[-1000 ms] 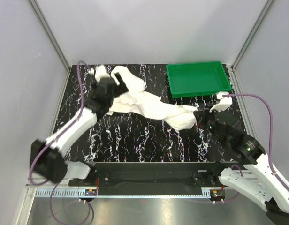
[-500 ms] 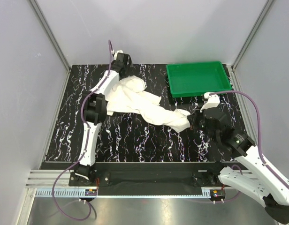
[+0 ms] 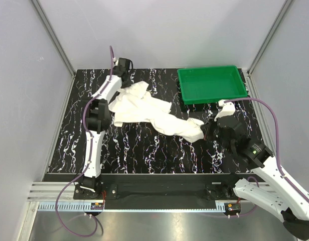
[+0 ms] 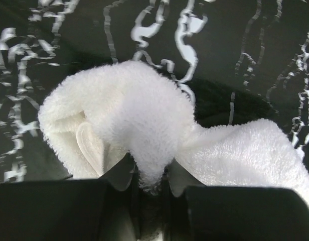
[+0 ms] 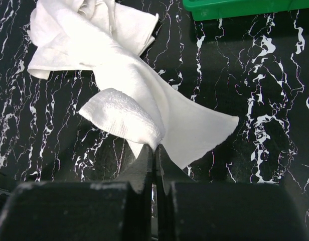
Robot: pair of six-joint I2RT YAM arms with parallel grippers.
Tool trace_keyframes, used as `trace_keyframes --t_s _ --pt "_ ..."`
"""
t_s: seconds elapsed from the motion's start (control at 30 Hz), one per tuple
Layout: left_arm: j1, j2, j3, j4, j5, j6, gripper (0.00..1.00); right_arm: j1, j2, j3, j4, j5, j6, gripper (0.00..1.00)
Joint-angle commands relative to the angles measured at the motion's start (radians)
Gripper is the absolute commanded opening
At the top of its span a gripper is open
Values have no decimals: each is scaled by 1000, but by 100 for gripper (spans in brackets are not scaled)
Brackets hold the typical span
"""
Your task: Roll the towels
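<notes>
From above, the towels lie as 1 rumpled white band on the black marbled table. Its long axis runs diagonally from far left to near right. Nothing is rolled yet, and I cannot tell where 1 towel ends and the other begins. The left gripper sits at the far-left end. The right gripper sits at the near-right end, near the green tray. Each claw therefore has the cloth stretching away towards the other.

In the left wrist view, the left gripper has its jaws nearly closed, pinching a fluffy fold of the towels.

In the right wrist view, the right gripper has its jaws pressed together on a curled terry edge, with the towels trailing off to the far left
</notes>
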Motion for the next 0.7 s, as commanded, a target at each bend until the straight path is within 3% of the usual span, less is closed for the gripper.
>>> trace_keyframes --t_s 0.0,0.2,0.47,0.53,0.57,0.6,0.67 --pt "112 -178 -3 -24 -43 22 0 4 -35 13 0 29 37 0" --pt "275 -317 116 -35 -136 -4 0 4 -66 -2 -33 139 75 0" --pt "327 -441 12 131 -288 54 1 2 -55 -22 -104 251 129 0" --pt "330 -443 -21 140 -304 61 16 2 -59 -28 -128 274 163 0" --pt "333 -441 -29 135 -301 60 45 4 -61 -31 -139 286 174 0" --pt "338 -431 -37 126 -273 55 68 4 -64 -33 -156 291 186 0" --pt "347 -412 -25 59 -214 33 98 2 -78 -42 -168 282 210 0"
